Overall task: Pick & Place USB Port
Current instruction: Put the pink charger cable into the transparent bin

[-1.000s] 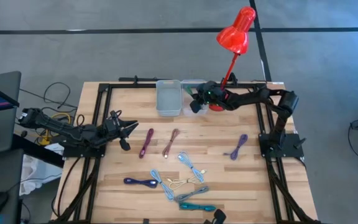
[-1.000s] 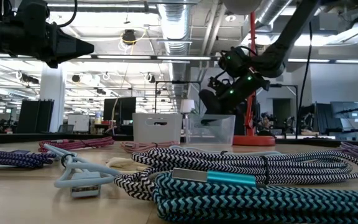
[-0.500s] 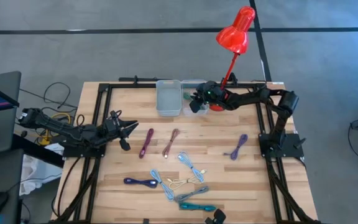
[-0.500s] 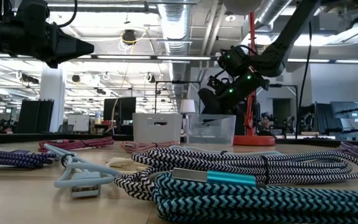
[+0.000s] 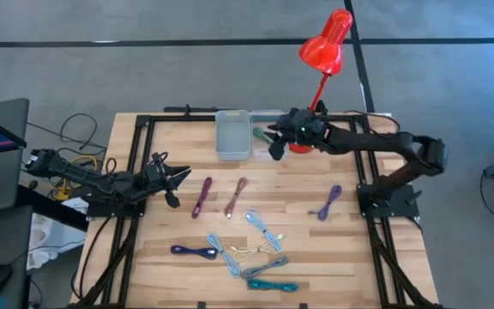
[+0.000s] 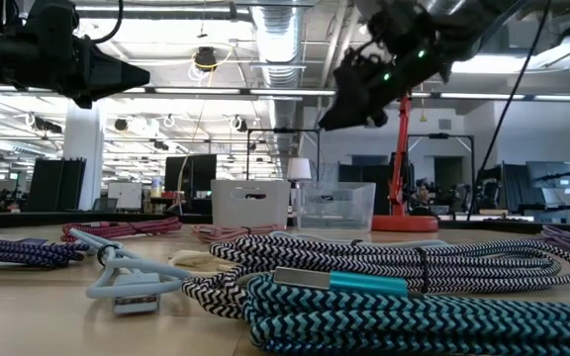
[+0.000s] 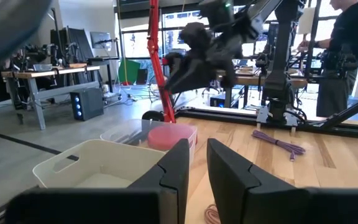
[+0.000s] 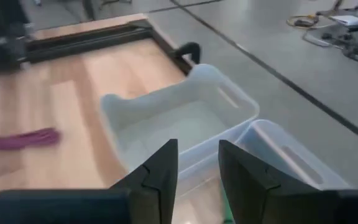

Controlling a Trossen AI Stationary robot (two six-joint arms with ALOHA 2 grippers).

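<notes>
Hovering over the two bins at the table's far edge, the right gripper holds its jaws apart and empty, the left gripper waiting slightly parted, while bundled USB cables lie nearer, best grasped mid-bundle.

Red lamp crowding the bins, cables cluttering the front, bare wood between

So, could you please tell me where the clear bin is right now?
In the high view the clear bin sits at the table's far edge, right of the white bin, beside the red lamp's base.
</notes>
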